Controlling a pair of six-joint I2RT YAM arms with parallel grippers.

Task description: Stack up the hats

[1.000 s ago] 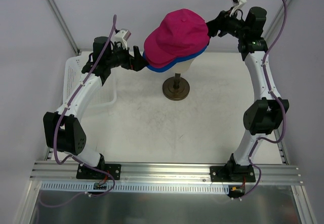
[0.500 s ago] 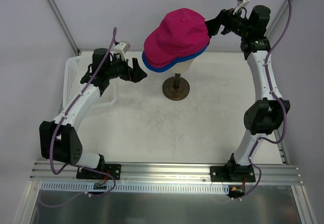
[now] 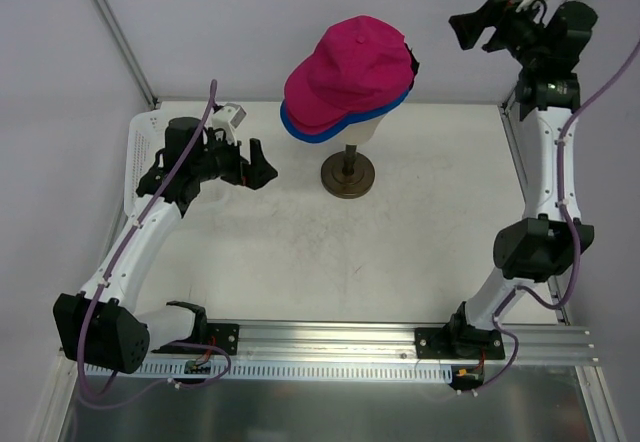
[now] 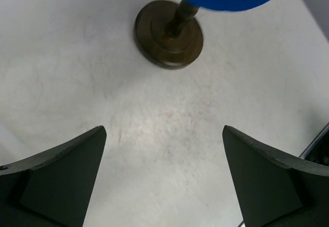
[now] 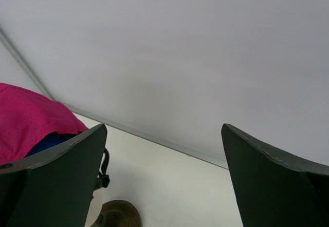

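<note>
Black left gripper (image 3: 261,165), at nine o'clock of the stand (image 3: 348,176), is found spread and empty. A pink hat (image 3: 350,67) is seen stacked over a blue hat (image 3: 306,130) on the head (image 3: 367,132); a third cannot be told. The right gripper (image 3: 470,30), at two o'clock, is likewise spread and empty. Stacking is judged essentially done.

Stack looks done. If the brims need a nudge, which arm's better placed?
Likely left. The left gripper is open, near the brims of the hats, facing the stand. The right gripper is open but raised at the stack's back side.
</note>
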